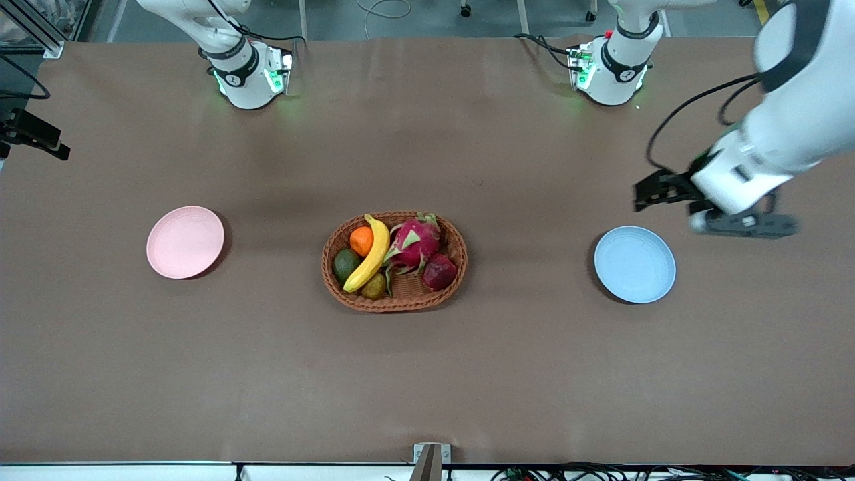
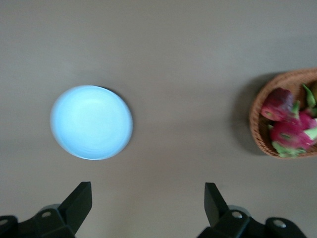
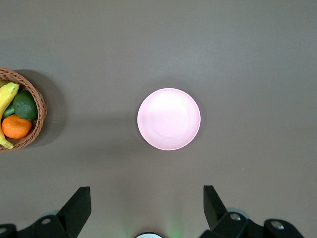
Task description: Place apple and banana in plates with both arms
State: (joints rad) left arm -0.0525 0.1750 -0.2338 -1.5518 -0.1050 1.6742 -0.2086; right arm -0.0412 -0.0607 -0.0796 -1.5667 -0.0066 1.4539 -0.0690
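Looking at the surface (image 1: pixel 427 374), we take the basket (image 1: pixel 394 299) at its middle as our landmark. In the basket we see the banana (image 1: pixel 371 255) lying between an orange (image 1: pixel 361 240) and a dragon fruit (image 1: pixel 415 242), and the apple (image 1: pixel 439 271) just beside the dragon fruit, toward the left arm's end. The pink plate (image 1: pixel 185 241) sits well apart from the basket toward the right arm's end, the blue plate (image 1: pixel 634 264) well apart toward the left arm's end; both hold nothing. We find the left gripper (image 1: pixel 658 192) in the air beside the blue plate, its fingers (image 2: pixel 79 201) apart around nothing. The right gripper (image 3: pixel 147 207) hangs high over the surface near the pink plate, its fingers (image 3: pixel 78 203) apart too.
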